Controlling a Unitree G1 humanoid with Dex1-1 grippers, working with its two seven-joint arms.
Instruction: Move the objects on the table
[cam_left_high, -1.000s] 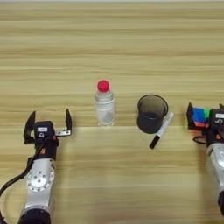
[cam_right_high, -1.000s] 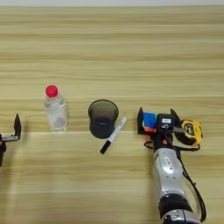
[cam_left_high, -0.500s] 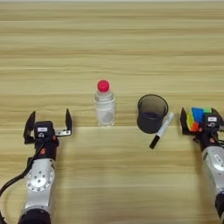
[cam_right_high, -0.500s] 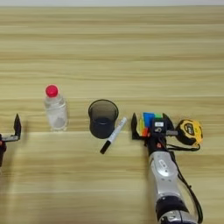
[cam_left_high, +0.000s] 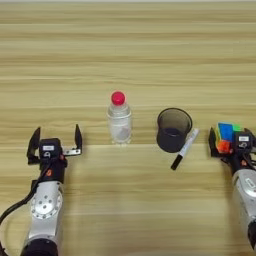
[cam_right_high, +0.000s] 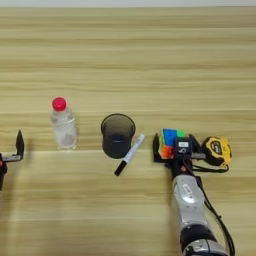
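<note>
- Objects of the task lie in a loose row across the near half of the tabletop (cam_right_high: 130, 60), a light-brown wooden surface with long horizontal grain stripes.
- Nearest the camera, the left arm rises from the bottom edge at the left; the left gripper (cam_left_high: 55, 144) has its two black fingers spread wide, with nothing between them, well apart from every item.
- At the right, the right gripper (cam_right_high: 177, 150) has its black fingers around the multicoloured puzzle cube (cam_right_high: 168, 141), one finger at the cube's left side; the other is at its right, but they are spread wide and do not squeeze the cube.
- Just right of that gripper sits the round yellow-and-black tape measure (cam_right_high: 217, 151), its black cord (cam_right_high: 212, 170) trailing toward the arm. Any print on its face is too small to read.
- The slim white marker (cam_right_high: 129, 154) with its black cap toward the camera lies slanted, its white end against the foot of a dark translucent cup (cam_right_high: 118, 135).
- The cup stands upright, left of the cube.
- A clear plastic bottle (cam_right_high: 63, 127) with a red cap stands upright left of the cup; no label can be read on it.
</note>
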